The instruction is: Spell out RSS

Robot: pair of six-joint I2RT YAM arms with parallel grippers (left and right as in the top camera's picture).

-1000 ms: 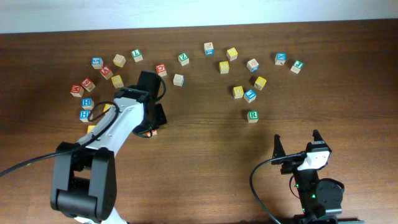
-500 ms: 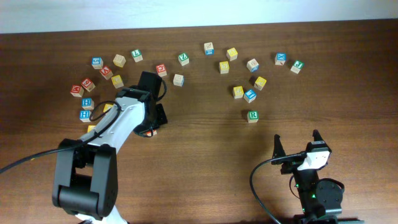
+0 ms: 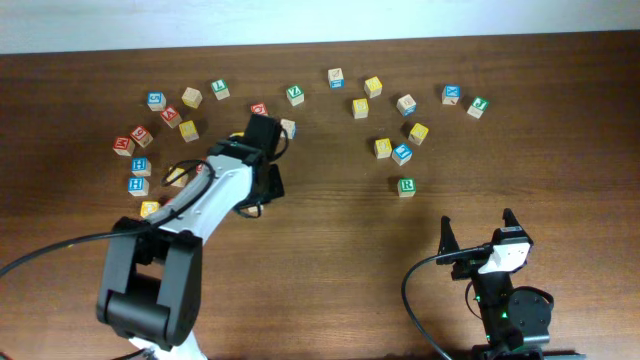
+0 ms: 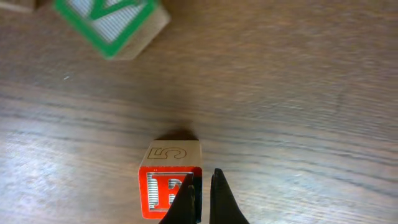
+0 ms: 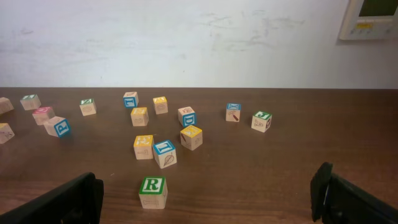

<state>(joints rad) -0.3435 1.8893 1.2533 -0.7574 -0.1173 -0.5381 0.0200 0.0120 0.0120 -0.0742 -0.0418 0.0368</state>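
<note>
The white cube with a green R (image 3: pixel 406 186) lies alone at right centre, and shows in the right wrist view (image 5: pixel 153 192) just ahead of my right gripper (image 5: pixel 208 200). That gripper (image 3: pixel 477 234) is open and empty, near the front edge. Several yellow cubes lie behind the R, among them two (image 3: pixel 383 148) (image 3: pixel 418 132); their letters are too small to read. My left gripper (image 3: pixel 262 118) is shut and empty. In the left wrist view (image 4: pixel 204 199) its tips sit over the right edge of a red-faced cube (image 4: pixel 163 193) lying on the table.
A green-bordered cube (image 4: pixel 112 22) lies beyond the red one, hidden under my left arm in the overhead view (image 3: pixel 294 94). More letter cubes are scattered at the far left (image 3: pixel 140 165) and across the back (image 3: pixel 452 94). A white wall stands behind the table (image 5: pixel 186 37).
My left arm has swung to the right, pushing the red cube along with its gripper. The right arm and the other cubes have not moved.
</note>
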